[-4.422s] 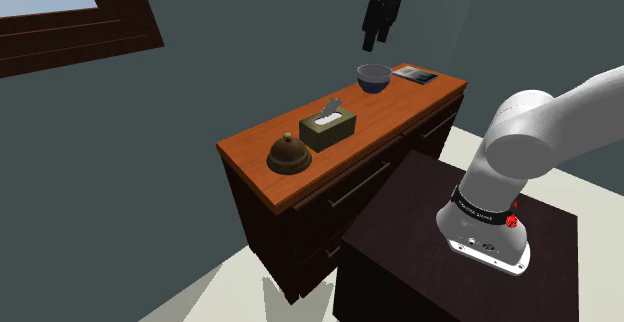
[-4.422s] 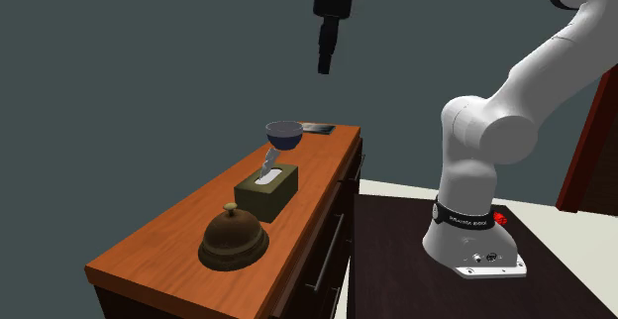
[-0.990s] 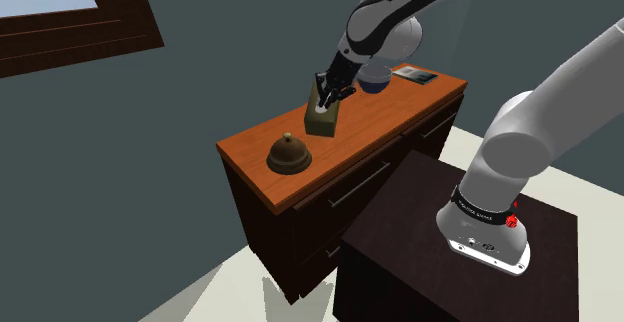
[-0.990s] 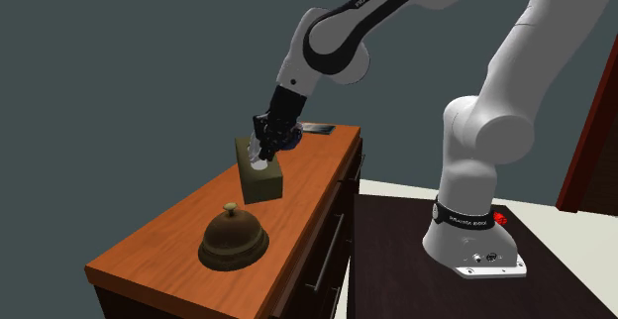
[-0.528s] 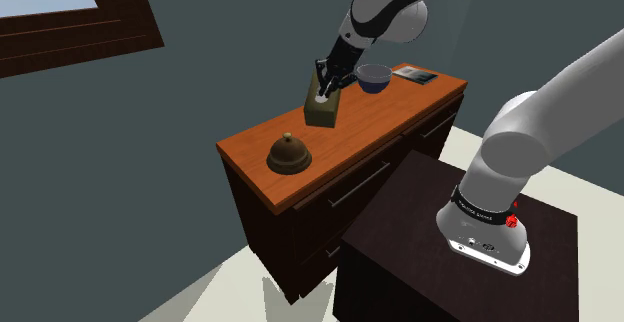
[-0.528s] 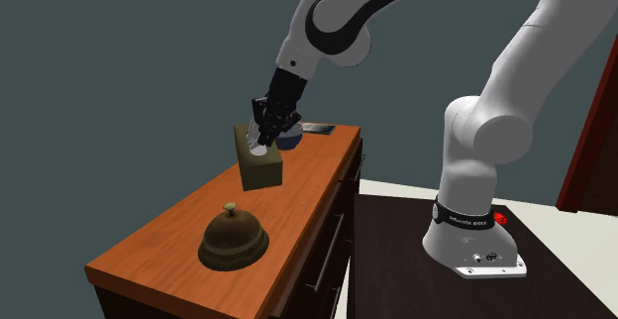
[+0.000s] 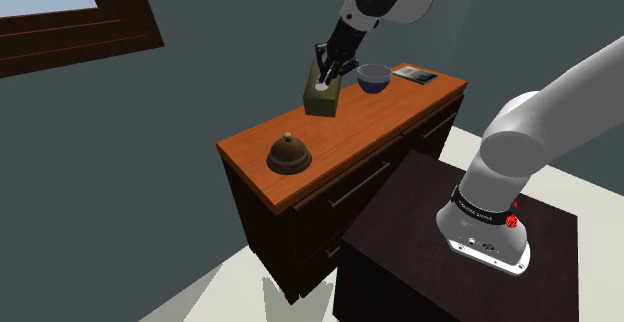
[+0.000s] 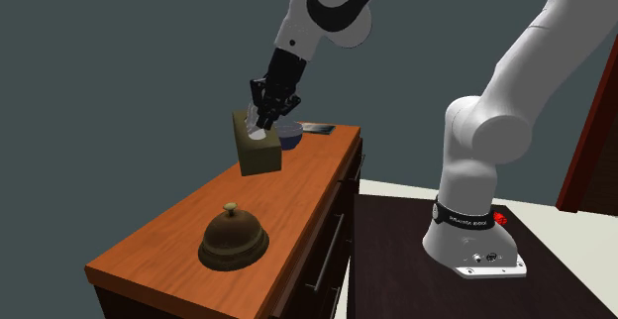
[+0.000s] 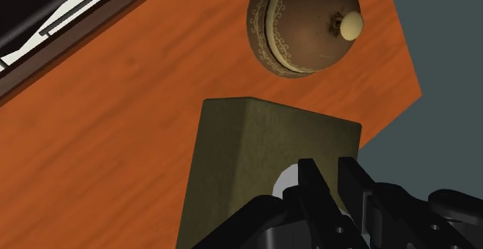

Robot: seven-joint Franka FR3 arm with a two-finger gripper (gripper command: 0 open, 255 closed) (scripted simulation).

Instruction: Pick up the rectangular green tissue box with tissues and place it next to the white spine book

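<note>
Shoulder view showed the fingers [image 7: 330,70] clamped on the tissue box [image 7: 320,100], which hung tilted above the worktop [image 7: 370,115]; the book [image 7: 413,73] lay at its end corner, beyond the bowl [image 7: 374,77].

The olive-green tissue box [image 7: 322,97] hangs tilted, lifted clear of the orange tabletop [image 7: 350,138], with the pincer [image 7: 328,78] clasped at its white tissue opening. The thin, dark-covered book [image 7: 414,73] lies flat at the tabletop's far end, well apart from the box.
</note>
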